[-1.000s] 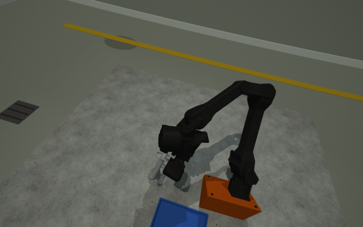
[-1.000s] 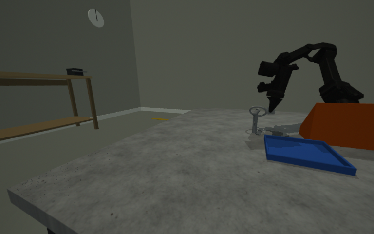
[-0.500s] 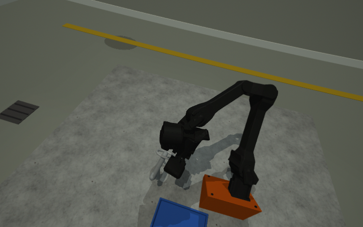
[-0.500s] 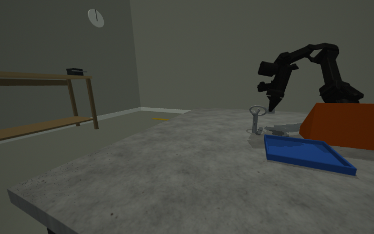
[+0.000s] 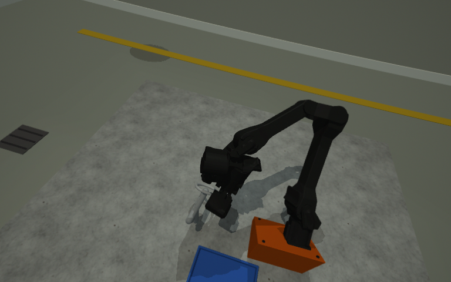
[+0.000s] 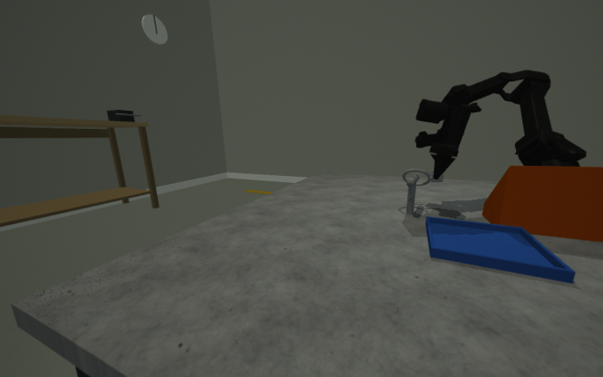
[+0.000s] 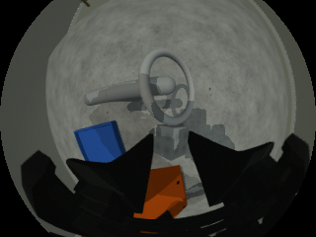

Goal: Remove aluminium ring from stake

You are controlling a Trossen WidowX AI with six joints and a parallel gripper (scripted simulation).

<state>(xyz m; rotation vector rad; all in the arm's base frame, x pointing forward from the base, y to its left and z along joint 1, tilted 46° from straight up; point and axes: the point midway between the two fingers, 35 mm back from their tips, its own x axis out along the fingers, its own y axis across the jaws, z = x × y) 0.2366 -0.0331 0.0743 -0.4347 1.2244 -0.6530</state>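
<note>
One small tab (image 6: 438, 178) (image 7: 170, 140) sat clamped in the gripper (image 5: 216, 194) (image 6: 436, 177) (image 7: 170, 136). That likely left the ring (image 5: 200, 184) (image 6: 404, 177) (image 7: 144, 94) free to pass the cross-bar (image 5: 196, 207) (image 6: 411, 181) (image 7: 118, 92).

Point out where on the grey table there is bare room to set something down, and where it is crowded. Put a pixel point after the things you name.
Bare: the wide stretch left of the steel stake (image 5: 194, 209) (image 6: 411, 198) (image 7: 118, 92) in the top view, and inside the blue tray's rim (image 5: 228, 255) (image 6: 501, 265) (image 7: 97, 125). Crowded: around the stake, with the ring (image 5: 196, 187) (image 6: 403, 177) (image 7: 143, 81) and pincer (image 5: 221, 204) (image 6: 436, 177) (image 7: 170, 136).
</note>
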